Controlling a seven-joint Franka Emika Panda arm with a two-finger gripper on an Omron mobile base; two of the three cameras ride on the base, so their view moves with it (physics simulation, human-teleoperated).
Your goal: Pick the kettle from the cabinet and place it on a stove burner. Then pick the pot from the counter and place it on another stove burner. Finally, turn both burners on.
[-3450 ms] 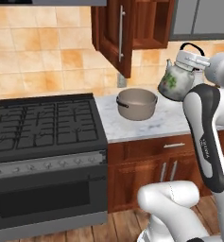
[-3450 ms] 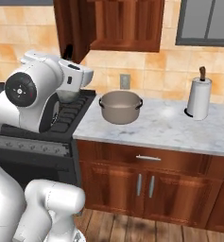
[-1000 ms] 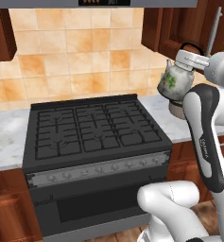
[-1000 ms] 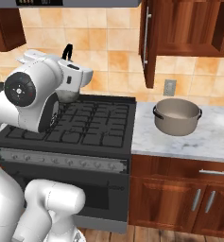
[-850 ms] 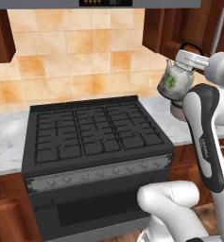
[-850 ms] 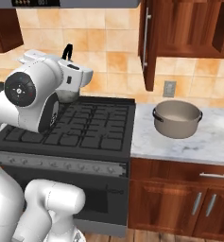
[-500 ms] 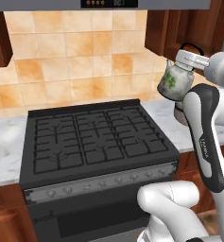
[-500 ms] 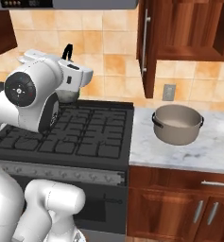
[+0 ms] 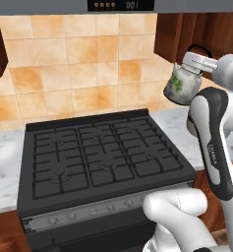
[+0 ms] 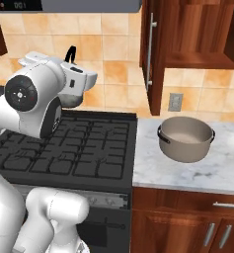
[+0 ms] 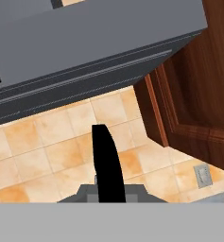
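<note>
The kettle (image 9: 181,87), silvery with a green leafy print, hangs in the air well above the black range (image 9: 103,152) near its right side. My gripper (image 9: 196,59) is shut on its thin black handle (image 11: 106,160), which rises between the fingers in the hand view. From the right base camera, only the handle (image 10: 69,53) and a bit of the kettle body (image 10: 73,102) show past my arm. The grey pot (image 10: 185,138) stands on the marble counter (image 10: 187,174) right of the range (image 10: 74,148). Above it the wooden cabinet (image 10: 197,34) stands open, its door (image 10: 153,54) swung out.
A grey hood (image 11: 94,52) with a display hangs over the range. Silver knobs (image 9: 93,212) run along the range's front edge. Orange tiles (image 9: 83,78) cover the back wall, and a wall socket (image 10: 175,102) sits behind the pot. Marble counter (image 9: 2,172) also lies left of the range.
The whole picture has slid right in both base views, so the base has driven left and the range now lies in front. The kettle stays held in the same pose.
</note>
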